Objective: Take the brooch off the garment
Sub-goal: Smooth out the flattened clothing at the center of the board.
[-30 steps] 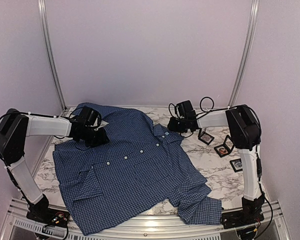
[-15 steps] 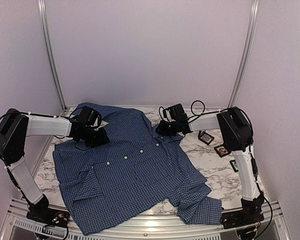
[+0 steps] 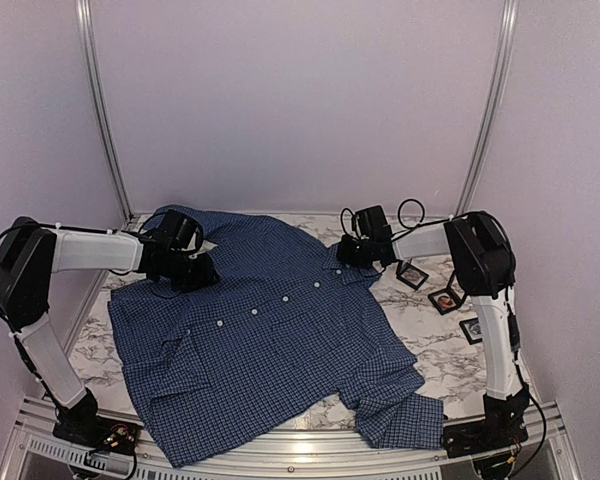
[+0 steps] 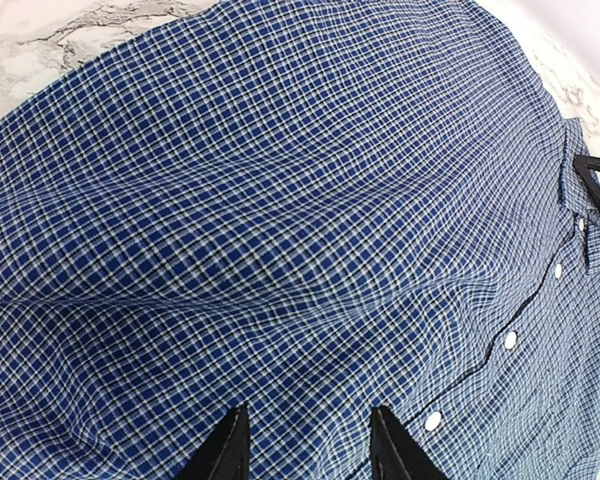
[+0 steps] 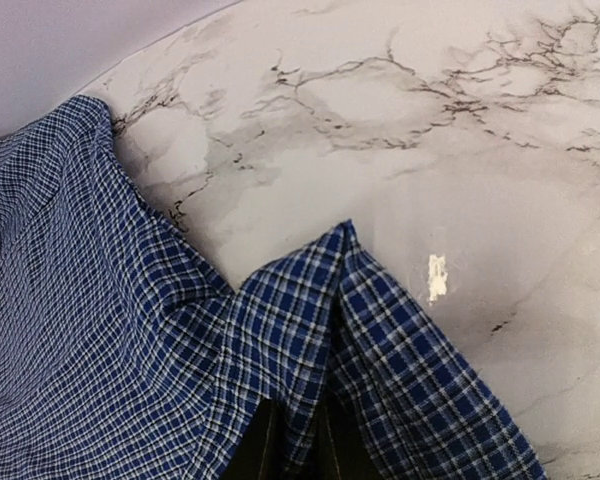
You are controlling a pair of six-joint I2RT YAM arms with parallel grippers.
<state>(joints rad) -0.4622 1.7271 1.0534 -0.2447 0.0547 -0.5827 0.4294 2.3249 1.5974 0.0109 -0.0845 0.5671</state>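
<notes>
The garment (image 3: 280, 340), a dark blue checked shirt with white buttons (image 4: 433, 421), lies spread on the marble table (image 3: 435, 345). My left gripper (image 3: 190, 270) is open, its fingers (image 4: 230, 452) spread low over the shirt's far left part (image 4: 280, 200), with nothing between them. My right gripper (image 3: 357, 250) is shut on a fold of the collar edge (image 5: 325, 330) and holds it raised off the marble (image 5: 430, 130). The brooch seems to be in one of the small black-framed pieces to the right of the shirt.
Three small black-framed pieces lie on the marble to the right of the shirt (image 3: 412, 273) (image 3: 446, 297) (image 3: 472, 328). Walls and metal posts close the back and sides. The shirt's hem hangs near the front edge (image 3: 400, 415).
My right gripper moved left onto the collar, shut on it and pulled it back to the right. The shirt front shifted slightly with it. The left arm stayed put.
</notes>
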